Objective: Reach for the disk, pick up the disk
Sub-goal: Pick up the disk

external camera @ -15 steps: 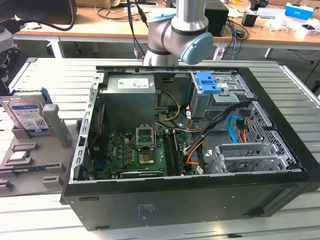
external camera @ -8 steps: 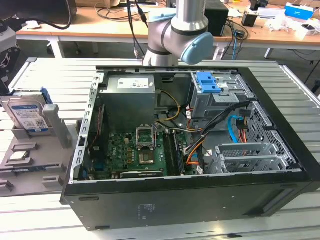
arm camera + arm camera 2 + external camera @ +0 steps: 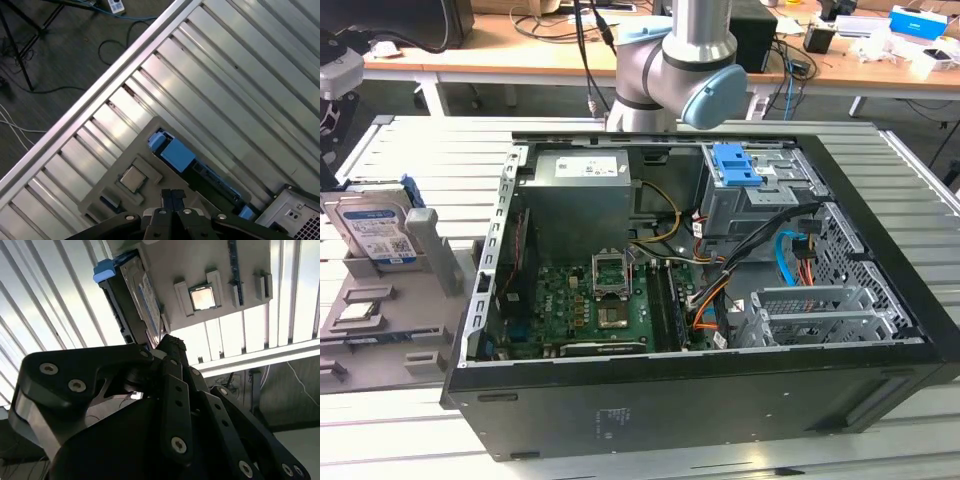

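Firstly, exterior view. Disk (image 3: 372, 232) on edge, label outward, slotted upright in grey holder (image 3: 435, 255) on slatted desk (image 3: 430, 140), at the exterior view's left. Blue bracket (image 3: 415, 192) along upper and side edges. Open computer case (image 3: 720, 300) just beside holder, toward the exterior view's right; arm (image 3: 685, 60) at far side, behind case.

Next, second wrist view. Gripper (image 3: 171, 346) clenched on nothing, tips together, near disk (image 3: 134, 297) but apart from it. Processor chip (image 3: 202, 298) seated in neighbouring pocket of holder (image 3: 200, 260).

Lastly, first wrist view. Gripper (image 3: 173, 196) over holder (image 3: 125, 152); disk (image 3: 176, 152) seen edge-on, bracket uppermost; chip (image 3: 132, 178) near it.

Handling, as judged: rigid metal body, fairly heavy for its size, flat faces probably smooth and slippery, sensitive to knocks. Best hold across the two broad faces near the upper edge, above holder walls; plastic bracket likely a poorer purchase.

Clearance: open room above disk for a straight lift; holder uprights close against it, case wall near on one side; desk edge near holder, floor (image 3: 50, 50) beyond.
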Robot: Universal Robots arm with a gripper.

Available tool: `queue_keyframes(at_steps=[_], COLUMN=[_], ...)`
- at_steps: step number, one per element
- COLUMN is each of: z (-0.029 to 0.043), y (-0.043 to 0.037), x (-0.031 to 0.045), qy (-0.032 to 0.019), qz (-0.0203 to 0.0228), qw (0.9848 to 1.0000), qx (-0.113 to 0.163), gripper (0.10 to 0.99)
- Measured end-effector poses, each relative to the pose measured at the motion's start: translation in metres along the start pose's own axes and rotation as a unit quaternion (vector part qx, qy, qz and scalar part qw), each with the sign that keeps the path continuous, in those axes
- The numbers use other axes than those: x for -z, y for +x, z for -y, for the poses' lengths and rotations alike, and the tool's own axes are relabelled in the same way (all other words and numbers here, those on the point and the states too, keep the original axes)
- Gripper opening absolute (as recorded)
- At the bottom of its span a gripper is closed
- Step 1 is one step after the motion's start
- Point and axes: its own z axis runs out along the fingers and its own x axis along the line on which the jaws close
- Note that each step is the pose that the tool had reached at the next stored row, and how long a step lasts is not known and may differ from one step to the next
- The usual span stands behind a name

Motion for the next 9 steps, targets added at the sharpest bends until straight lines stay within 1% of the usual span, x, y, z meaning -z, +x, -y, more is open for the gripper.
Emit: queue_keyframes(at_steps=[2, 3, 4, 6, 9], z=[0.0, 0.0, 0.0, 0.0, 0.0], y=[0.0, 0.0, 0.0, 0.0, 0.0], x=[0.0, 0.0, 0.0, 0.0, 0.0], qy=[0.0, 0.0, 0.0, 0.0, 0.0], qz=[-0.0009, -0.0015, -0.0018, -0.0023, -0.003], qw=[0.9997, 0.9993, 0.9989, 0.9983, 0.9971], qx=[0.024, 0.038, 0.047, 0.057, 0.076], gripper=[0.106, 0.106, 0.106, 0.106, 0.106])
